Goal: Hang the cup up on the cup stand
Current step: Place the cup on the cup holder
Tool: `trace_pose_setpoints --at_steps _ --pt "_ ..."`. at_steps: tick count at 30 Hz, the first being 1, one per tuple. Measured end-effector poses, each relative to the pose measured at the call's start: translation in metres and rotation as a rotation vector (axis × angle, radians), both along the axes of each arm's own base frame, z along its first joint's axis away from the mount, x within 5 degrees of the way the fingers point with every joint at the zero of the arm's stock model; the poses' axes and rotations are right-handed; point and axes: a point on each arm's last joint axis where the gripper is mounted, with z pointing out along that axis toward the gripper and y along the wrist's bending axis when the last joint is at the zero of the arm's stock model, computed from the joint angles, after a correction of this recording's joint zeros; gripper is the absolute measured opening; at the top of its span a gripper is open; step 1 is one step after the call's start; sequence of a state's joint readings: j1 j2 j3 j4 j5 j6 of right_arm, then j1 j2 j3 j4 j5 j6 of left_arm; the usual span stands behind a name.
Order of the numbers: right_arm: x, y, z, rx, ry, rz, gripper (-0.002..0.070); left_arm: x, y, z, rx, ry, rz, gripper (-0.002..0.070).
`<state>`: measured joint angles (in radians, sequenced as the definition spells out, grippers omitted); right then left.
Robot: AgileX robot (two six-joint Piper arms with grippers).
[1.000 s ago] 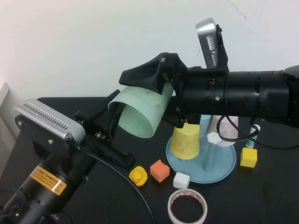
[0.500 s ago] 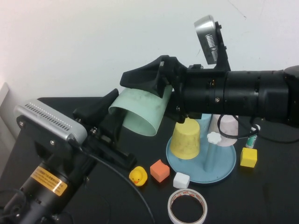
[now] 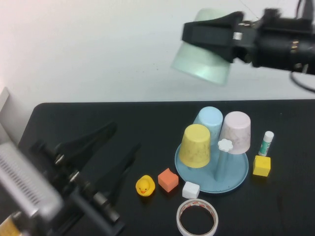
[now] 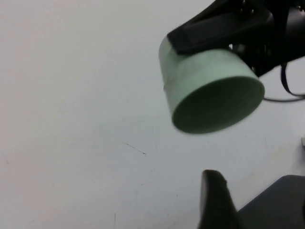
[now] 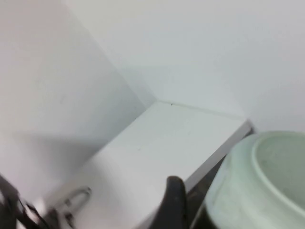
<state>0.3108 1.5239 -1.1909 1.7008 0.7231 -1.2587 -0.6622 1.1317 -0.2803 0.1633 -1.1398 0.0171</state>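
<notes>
we see a plain white wall (image 3: pixel 98 49) behind a black table (image 3: pixel 147 123), with a white ledge (image 3: pixel 4 105) at the table's left edge, evenly lit.

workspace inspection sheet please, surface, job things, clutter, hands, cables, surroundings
surface: black table.
job's things: mint cup held high over the table, tilted; cup stand carries a yellow cup, blue cup and pale pink cup; one white-knobbed peg free.
clutter: rubber duck, orange block, white block, yellow block, tape roll, small tube.
hands: right hand holding the mint cup, above the stand; left hand open, low over the table's left side, holding nothing.
cables: black cable at the right arm.
surroundings: white wall.
</notes>
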Motion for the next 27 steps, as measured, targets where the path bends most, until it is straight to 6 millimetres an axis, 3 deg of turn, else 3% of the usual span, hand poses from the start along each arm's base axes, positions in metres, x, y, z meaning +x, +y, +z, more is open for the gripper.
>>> trace_pose_setpoints --at_steps 2,6,9,17,27 --pt "-0.003 -0.01 0.005 -0.058 -0.121 0.043 0.0607 -0.01 0.009 -0.004 -0.016 0.012 -0.002 0.0298" --pt "-0.011 -0.015 -0.003 -0.255 -0.298 0.174 0.0607 -0.026 0.029 -0.01 -0.118 0.077 0.024 0.0092" --pt "-0.014 -0.018 -0.018 -0.449 -0.358 0.253 0.0607 -0.033 0.046 -0.017 -0.219 0.162 0.09 0.0027" --pt "0.015 -0.019 -0.062 -0.606 -0.294 0.231 0.0607 -0.039 0.061 -0.046 -0.16 0.448 0.183 0.0001" --pt "0.051 -0.023 -0.11 -0.699 -0.192 0.087 0.0607 -0.048 0.049 -0.05 0.008 0.389 0.065 0.0"
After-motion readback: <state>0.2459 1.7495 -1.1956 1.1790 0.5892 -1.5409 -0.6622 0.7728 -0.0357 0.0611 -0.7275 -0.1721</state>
